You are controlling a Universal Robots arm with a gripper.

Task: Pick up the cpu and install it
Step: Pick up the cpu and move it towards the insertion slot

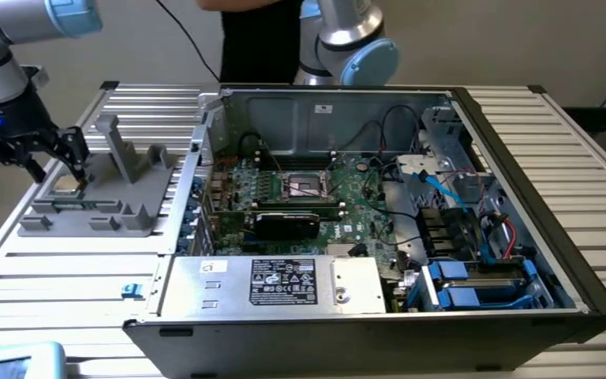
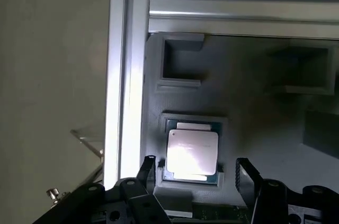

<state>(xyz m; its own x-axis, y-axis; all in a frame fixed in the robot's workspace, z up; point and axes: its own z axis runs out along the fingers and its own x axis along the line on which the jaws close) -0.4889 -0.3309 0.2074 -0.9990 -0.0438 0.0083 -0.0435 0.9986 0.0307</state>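
While the cpu (image 2: pixel 192 152) lay in a recess at the grey holder's (image 1: pixel 124 201) corner, near the worktop's (image 1: pixel 50 268) edge, the claw (image 1: pixel 57 170) hung released just above it, fingers (image 2: pixel 149 169) apart on either side, arm pointing down.

Slatted metal table (image 1: pixel 61 272): grey holder (image 1: pixel 135 189), open computer case (image 1: pixel 334 118) on top.

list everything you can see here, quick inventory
cpu: one, silver, in the grey holder's pocket
holder: one, grey, table, exterior view's left
computer case: one, black, open, table middle
circuit board: one, green, inside case
socket: one, dark, metal-framed, on board
card: one, black, beside socket
power supply: one, silver, case's near edge
table: one, silver slats
person: one, dark top, behind case
second arm: one, grey-blue, behind case
gripper: one, black, open, over the cpu
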